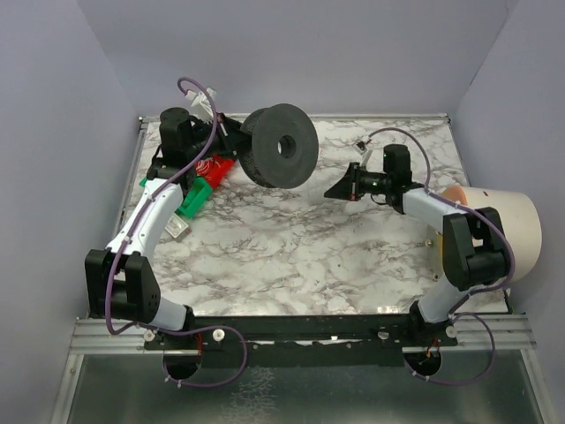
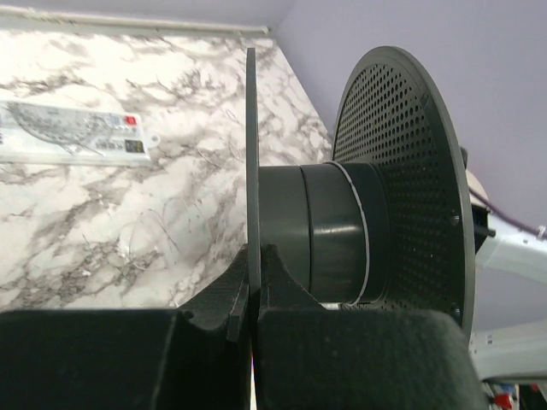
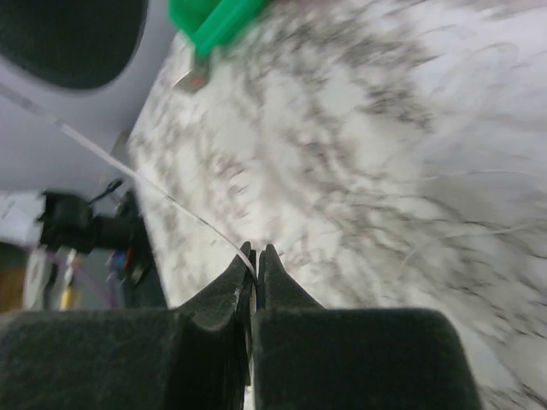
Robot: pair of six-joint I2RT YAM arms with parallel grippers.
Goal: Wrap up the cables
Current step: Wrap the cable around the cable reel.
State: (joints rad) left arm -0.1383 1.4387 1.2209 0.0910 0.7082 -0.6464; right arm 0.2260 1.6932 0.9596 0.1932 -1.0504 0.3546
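Note:
The big black two-flanged spool (image 1: 281,146) is held off the marble table at the back, on edge, its centre hole facing the camera. My left gripper (image 1: 238,144) is shut on the rim of its thin flange (image 2: 251,154); the jaws (image 2: 254,260) pinch the flange edge. In the left wrist view one turn of thin pale cable (image 2: 362,231) circles the dark hub (image 2: 320,231) beside the perforated flange (image 2: 402,162). My right gripper (image 1: 334,191), right of the spool, is shut (image 3: 255,260) on a thin pale cable strand (image 3: 128,166) that runs up-left toward the spool (image 3: 73,38).
A green object (image 1: 196,196) and a red object (image 1: 218,168) lie under the left arm; the green one shows in the right wrist view (image 3: 214,21). A white printed packet (image 2: 73,132) lies on the table. A large white roll (image 1: 503,225) stands at the right edge. Lilac walls surround the table.

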